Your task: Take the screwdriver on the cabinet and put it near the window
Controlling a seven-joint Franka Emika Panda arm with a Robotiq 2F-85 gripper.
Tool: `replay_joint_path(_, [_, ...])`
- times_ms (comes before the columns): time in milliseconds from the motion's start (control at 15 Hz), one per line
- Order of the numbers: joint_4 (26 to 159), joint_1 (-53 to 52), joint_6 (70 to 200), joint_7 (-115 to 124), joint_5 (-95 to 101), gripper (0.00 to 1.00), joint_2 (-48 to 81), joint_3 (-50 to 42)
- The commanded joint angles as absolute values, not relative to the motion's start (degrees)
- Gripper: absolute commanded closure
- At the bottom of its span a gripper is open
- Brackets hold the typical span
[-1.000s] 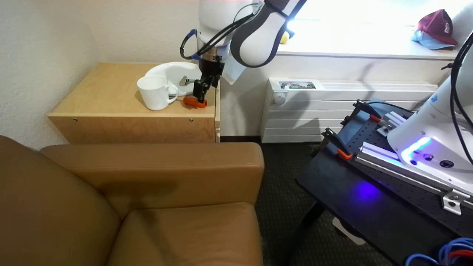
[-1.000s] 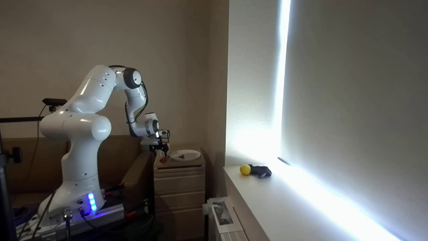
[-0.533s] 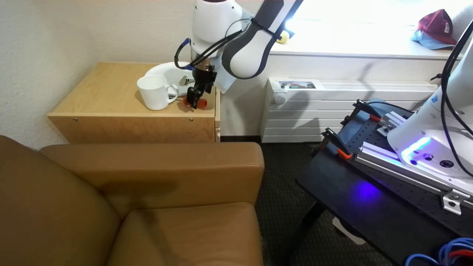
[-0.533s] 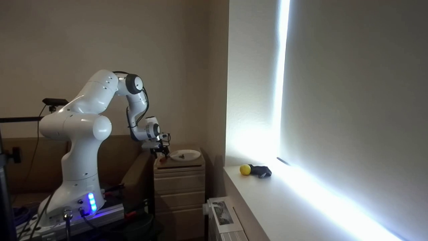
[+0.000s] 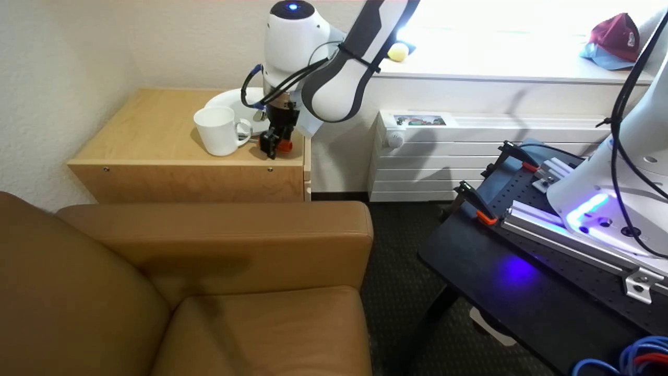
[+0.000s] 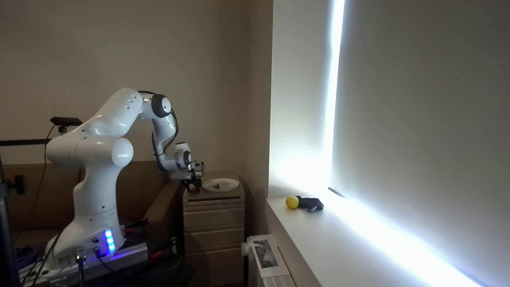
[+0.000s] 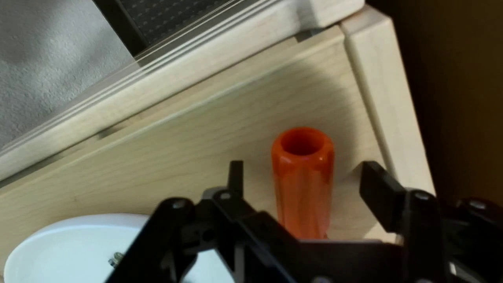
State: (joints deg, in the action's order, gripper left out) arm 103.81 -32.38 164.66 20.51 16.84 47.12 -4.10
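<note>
Counter (image 5: 167, 120): light wood, flat top; open room chiefly on the far side of the white mug (image 5: 213, 133) from the screwdriver (image 7: 303, 196).

Screwdriver: orange-red handle, lying on the counter near a corner, butt toward the drawer-side edge; bare wood shows between it and both edges. Shaft hidden in the wrist view.

Mug: upright, its handle toward the screwdriver; white dish (image 5: 229, 98) just behind it in an exterior view.

Window (image 5: 469, 13): overexposed; its sill (image 5: 496, 60) well apart from the counter, a long open stretch between yellow ball (image 5: 398, 51) and maroon cap (image 5: 616, 36).

Hand (image 7: 301, 186): spread wide, fingers (image 7: 235, 177) astride the screwdriver handle, a gap each side; one finger seen against the edge strip. Whether the fingertips meet the counter cannot be told.
</note>
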Motion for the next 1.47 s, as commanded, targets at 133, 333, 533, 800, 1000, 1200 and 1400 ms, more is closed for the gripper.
replay_joint_path(133, [102.0,-31.5,164.6,16.7,14.0,0.68,48.1,-2.8])
replay_joint_path(333, [103.0,-30.8,163.9,16.4,13.1,0.89,47.3,-2.8])
replay_joint_path(533, [106.2,-28.9,162.1,15.1,11.5,0.92,44.7,-1.6])
replay_joint_path(800, [112.1,-21.8,160.8,7.5,8.6,0.92,40.3,5.8])
replay_joint_path(1000, [115.8,-16.8,157.9,2.0,7.0,0.92,37.7,9.9])
replay_joint_path(1200, [119.0,-13.2,153.8,-2.3,5.9,0.92,34.7,12.0])
replay_joint_path(1400, [122.8,-10.8,150.6,-5.0,5.5,0.92,30.8,12.2])
